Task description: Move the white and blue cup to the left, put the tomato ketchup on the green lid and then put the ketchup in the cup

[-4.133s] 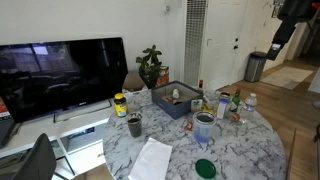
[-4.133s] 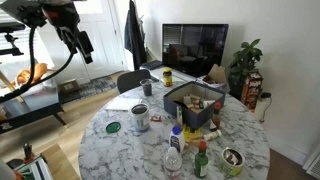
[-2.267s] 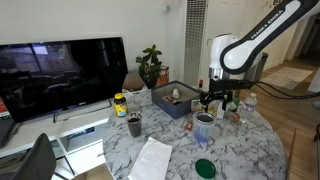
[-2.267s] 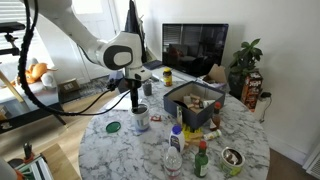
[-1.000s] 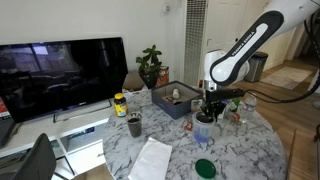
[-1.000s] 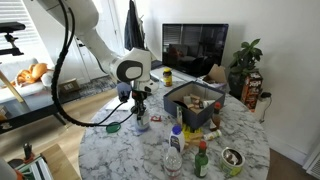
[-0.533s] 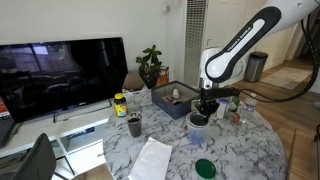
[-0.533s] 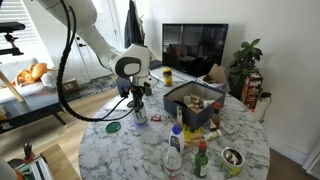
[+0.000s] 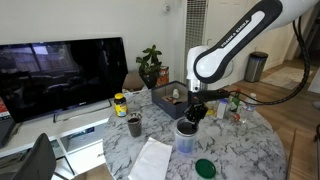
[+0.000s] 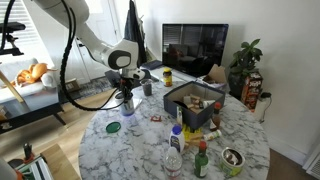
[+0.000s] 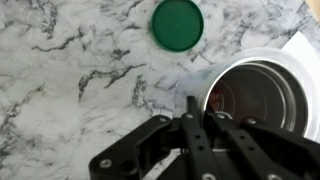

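Clamps the gripper [image 11: 203, 118] narrowly on the near wall of the white and blue cup [image 11: 265, 95], with fingers almost together across the rim in the wrist view. Holds the cup upright with its dark inside showing. Cannot tell whether the base rests on the marble table [image 11: 70, 70] or hangs just above it. Shows the green lid [image 11: 177, 22] flat on the marble past the cup, apart from it and touched by nothing. In an exterior view, sets the gripper [image 9: 190, 114] straight above the cup [image 9: 186, 138], with the lid [image 9: 204, 168] near the table edge and a white napkin [image 9: 150, 160] lying near the lid. Farther back on the table, finds a small dark grey cup [image 9: 134, 126] and a yellow jar [image 9: 120, 104], both well apart from the held cup. Also finds there a dark box [image 9: 170, 103] holding small items, just behind the arm. Beyond the table, shows a black television [image 9: 60, 72] and a leafy plant [image 9: 150, 65] against the wall.
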